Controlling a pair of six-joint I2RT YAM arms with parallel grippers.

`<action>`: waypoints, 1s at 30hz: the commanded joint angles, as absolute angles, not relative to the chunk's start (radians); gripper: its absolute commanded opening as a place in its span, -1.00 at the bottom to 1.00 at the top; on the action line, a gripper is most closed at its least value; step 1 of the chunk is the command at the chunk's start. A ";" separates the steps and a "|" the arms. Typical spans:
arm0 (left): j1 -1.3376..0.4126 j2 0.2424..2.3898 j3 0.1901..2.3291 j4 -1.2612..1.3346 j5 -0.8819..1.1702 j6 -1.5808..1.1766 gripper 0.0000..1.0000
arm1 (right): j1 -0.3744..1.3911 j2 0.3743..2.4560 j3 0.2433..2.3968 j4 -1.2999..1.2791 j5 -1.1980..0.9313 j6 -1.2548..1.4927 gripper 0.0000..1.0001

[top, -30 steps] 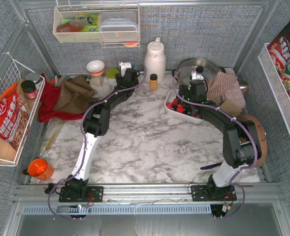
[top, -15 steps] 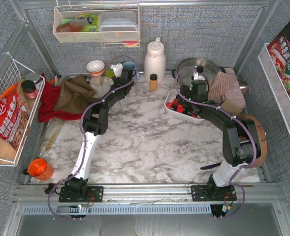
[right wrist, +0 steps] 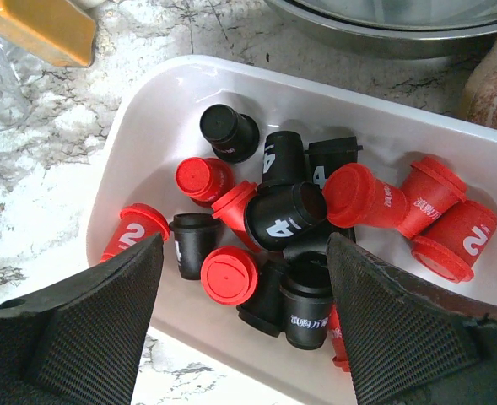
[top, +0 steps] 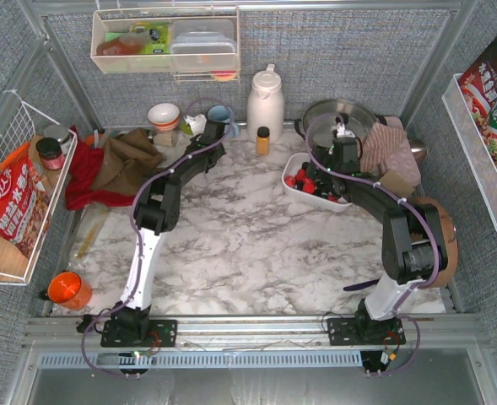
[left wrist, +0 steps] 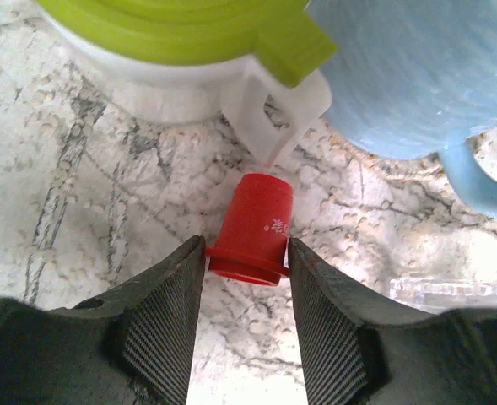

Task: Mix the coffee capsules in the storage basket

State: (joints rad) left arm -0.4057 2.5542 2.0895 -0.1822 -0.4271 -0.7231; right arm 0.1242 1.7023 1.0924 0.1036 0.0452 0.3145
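Note:
A lone red coffee capsule (left wrist: 256, 221) lies on its side on the marble, just in front of a green-lidded white container (left wrist: 172, 34) and a blue mug (left wrist: 417, 76). My left gripper (left wrist: 246, 249) has both fingertips against that capsule's rim. It is at the back of the table in the top view (top: 204, 126). The white storage basket (right wrist: 172, 110) holds several red and black coffee capsules (right wrist: 282, 215) in a jumble. My right gripper (right wrist: 244, 245) hangs open just above them, with nothing gripped.
A white jug (top: 265, 101), an amber bottle (top: 263, 139) and a steel pan (top: 337, 118) stand near the basket (top: 292, 164). Cloths (top: 121, 160) and a bowl (top: 164, 114) lie at the back left. An orange cup (top: 65, 288) is at the front left.
My left arm has lowered a little and its jaws have narrowed onto the red capsule. The right arm has barely moved.

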 commanded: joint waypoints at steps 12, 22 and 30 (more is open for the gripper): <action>-0.405 2.526 2.057 -0.204 -0.443 -0.558 -0.10 | 0.112 1.702 1.097 0.110 0.009 0.339 0.64; -0.464 2.260 1.745 -0.013 -0.473 -0.454 -0.20 | 0.109 1.689 1.098 0.103 -0.015 0.353 0.64; -0.559 1.888 1.237 0.314 -0.418 -0.241 -0.22 | 0.125 1.576 1.044 0.113 -0.041 0.382 0.64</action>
State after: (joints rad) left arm -0.5247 2.0193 1.4044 0.0956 -0.4564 -0.3840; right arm 0.1104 1.6363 1.0710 0.0933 -0.0227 0.3580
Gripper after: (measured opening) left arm 0.460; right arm 0.822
